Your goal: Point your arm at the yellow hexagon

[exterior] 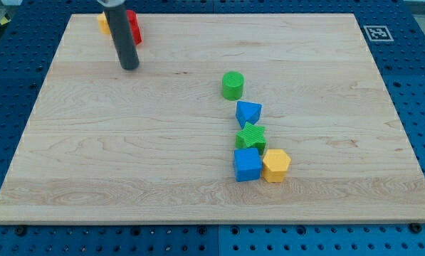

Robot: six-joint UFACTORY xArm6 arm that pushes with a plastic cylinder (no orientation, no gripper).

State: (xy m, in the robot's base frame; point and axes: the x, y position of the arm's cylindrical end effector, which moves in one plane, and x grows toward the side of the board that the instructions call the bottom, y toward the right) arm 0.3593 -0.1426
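The yellow hexagon (276, 165) is being shown near the view's bottom, touching the blue cube (247, 164). My tip (129, 66) is being held far away, near the view's top left; no fingers are being carried.

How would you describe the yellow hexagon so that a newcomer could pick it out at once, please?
On the wooden board, a column of blocks runs down right of centre. The yellow hexagon sits at its bottom end, touching the right side of the blue cube. It is the only yellow block there; the other yellow block sits far off, top left.
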